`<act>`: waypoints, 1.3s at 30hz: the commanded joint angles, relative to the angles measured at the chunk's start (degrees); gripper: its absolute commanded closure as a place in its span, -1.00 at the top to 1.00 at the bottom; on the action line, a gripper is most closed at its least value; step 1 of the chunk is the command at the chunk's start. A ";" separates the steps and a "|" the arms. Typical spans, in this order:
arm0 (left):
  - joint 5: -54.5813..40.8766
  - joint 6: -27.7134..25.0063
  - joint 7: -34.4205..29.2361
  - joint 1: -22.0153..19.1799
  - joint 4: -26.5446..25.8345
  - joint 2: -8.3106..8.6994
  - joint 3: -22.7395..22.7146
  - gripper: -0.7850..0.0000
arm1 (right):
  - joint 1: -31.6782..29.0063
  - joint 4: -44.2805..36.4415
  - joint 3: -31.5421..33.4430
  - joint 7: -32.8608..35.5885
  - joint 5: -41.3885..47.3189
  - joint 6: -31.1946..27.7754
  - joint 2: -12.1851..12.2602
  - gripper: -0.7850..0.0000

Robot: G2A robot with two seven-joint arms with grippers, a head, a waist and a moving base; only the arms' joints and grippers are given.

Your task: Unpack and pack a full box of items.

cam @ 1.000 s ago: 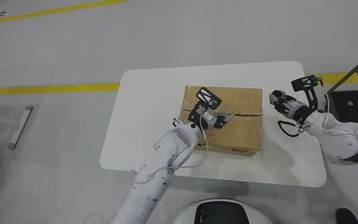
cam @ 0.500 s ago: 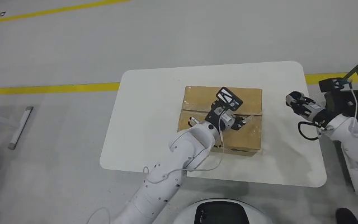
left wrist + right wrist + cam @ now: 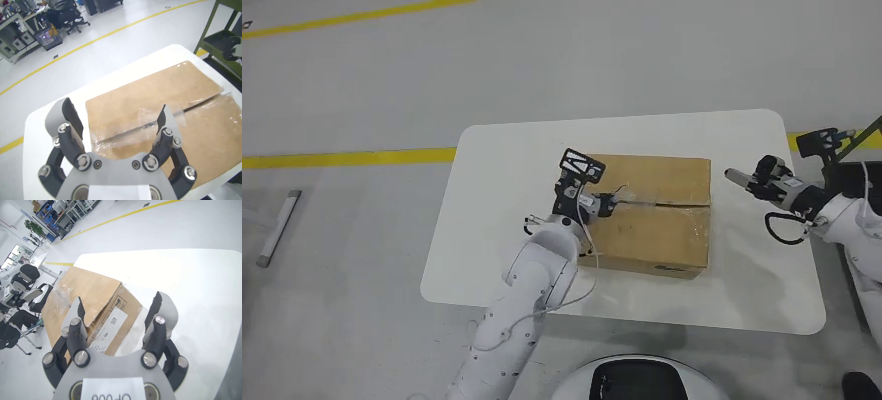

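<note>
A white shipping label [image 3: 108,330] with a small square code and lines of print too fine to read sits on the cardboard box [image 3: 88,294], on the end face toward the table's [image 3: 189,285] right edge, below black handling symbols [image 3: 119,302]. A white tag [image 3: 113,388] on the right gripper's [image 3: 119,298] mount bears dark characters, upside down and partly out of view.

A brown cardboard box [image 3: 662,230] sits on the white rounded table [image 3: 492,220], right of its middle. The left gripper [image 3: 614,203] hangs over the left part of the box top, at the taped seam [image 3: 674,203]. The right gripper [image 3: 732,178] is right of the box, apart from it
</note>
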 commanded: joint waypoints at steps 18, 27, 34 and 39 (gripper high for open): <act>0.30 2.04 -12.01 -7.76 9.95 -2.34 3.70 1.00 | -0.25 -0.72 -1.88 -1.87 -1.58 4.09 0.20 1.00; 2.83 0.24 -12.60 -8.41 8.72 -2.60 3.35 1.00 | 0.47 -0.31 -2.46 -2.08 -1.46 4.70 0.32 1.00; 3.24 -1.20 -13.70 -7.94 7.37 -2.67 2.38 1.00 | 1.29 0.38 -3.39 -2.19 -1.35 4.49 0.37 1.00; 4.52 -0.75 -13.53 -8.52 9.60 -3.16 3.64 1.00 | 1.79 0.86 -3.53 -2.19 -1.26 4.07 0.48 1.00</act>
